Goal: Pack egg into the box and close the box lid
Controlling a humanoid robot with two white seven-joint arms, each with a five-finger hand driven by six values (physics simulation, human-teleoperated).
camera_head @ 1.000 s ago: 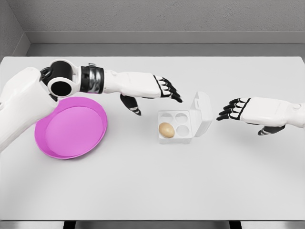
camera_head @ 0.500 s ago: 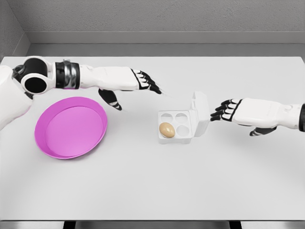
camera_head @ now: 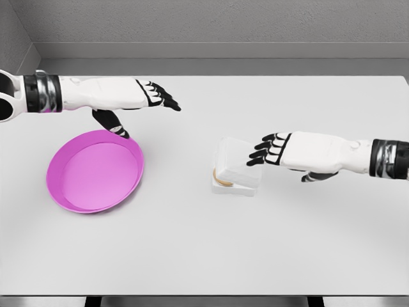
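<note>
A small white egg box [camera_head: 237,167] sits near the table's middle with its lid tipped down over the tray, slightly ajar at the left. A brown egg [camera_head: 220,180] peeks out from under the lid at the front left. My right hand [camera_head: 265,149] reaches in from the right, fingers spread, their tips at the lid's right edge and holding nothing. My left hand [camera_head: 160,97] hovers open above the table's back left, well clear of the box.
A shallow magenta plate [camera_head: 94,170] lies on the left part of the white table [camera_head: 204,243], below my left hand. A grey wall runs behind the table's far edge.
My right hand moved left and pushed the upright lid down over the tray, covering most of the egg. My left arm drew back to the left, away from the box.
</note>
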